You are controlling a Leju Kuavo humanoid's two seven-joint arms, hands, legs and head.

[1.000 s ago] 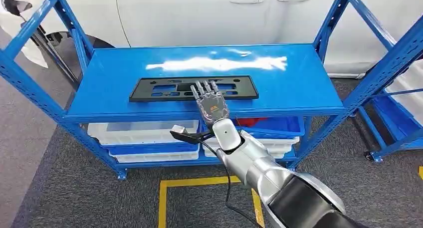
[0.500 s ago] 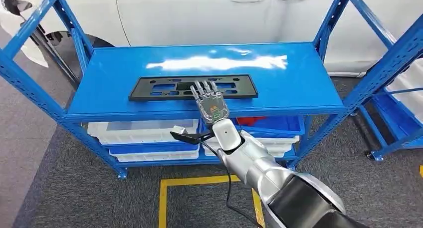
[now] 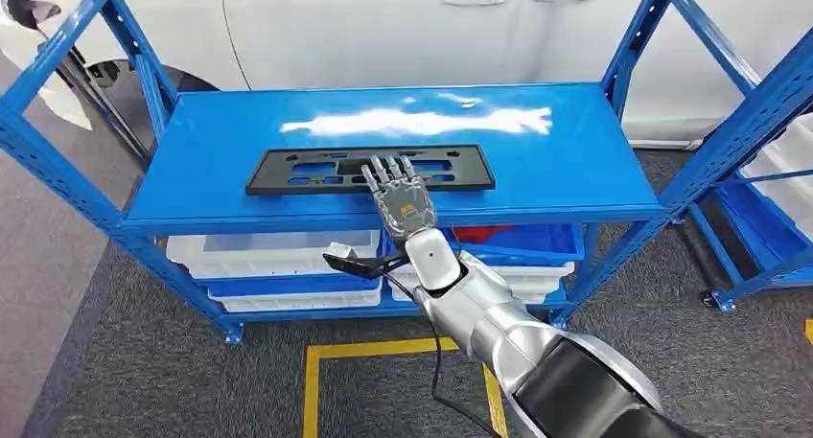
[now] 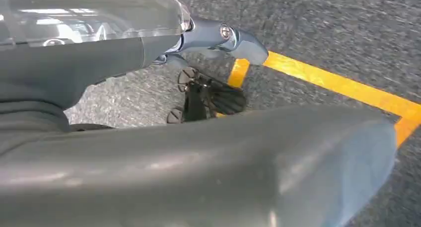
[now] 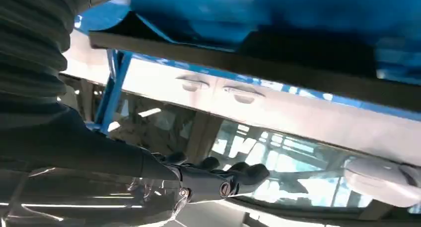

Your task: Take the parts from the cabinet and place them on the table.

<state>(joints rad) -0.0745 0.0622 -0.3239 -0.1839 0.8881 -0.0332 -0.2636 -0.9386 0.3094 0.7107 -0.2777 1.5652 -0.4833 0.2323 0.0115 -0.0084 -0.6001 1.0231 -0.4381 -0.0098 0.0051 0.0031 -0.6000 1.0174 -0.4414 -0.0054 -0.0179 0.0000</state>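
My right hand [image 3: 403,200] is stretched out over the front edge of the blue metal shelf [image 3: 575,160] of the cabinet, its fingers [image 3: 388,172] spread and held above the long black plastic frame part with rectangular cut-outs [image 3: 288,172]. It hovers over the part's near edge without gripping it; nothing is clasped. The part lies flat near the shelf's front edge, running along it, more toward the shelf's left half. Below the shelf I see white plastic bins [image 3: 268,254] and a blue bin [image 3: 532,239] on the lower level. My left hand [image 4: 218,36] hangs over the grey carpet floor beside a yellow tape line [image 4: 342,88]; it holds nothing, fingers open and extended.
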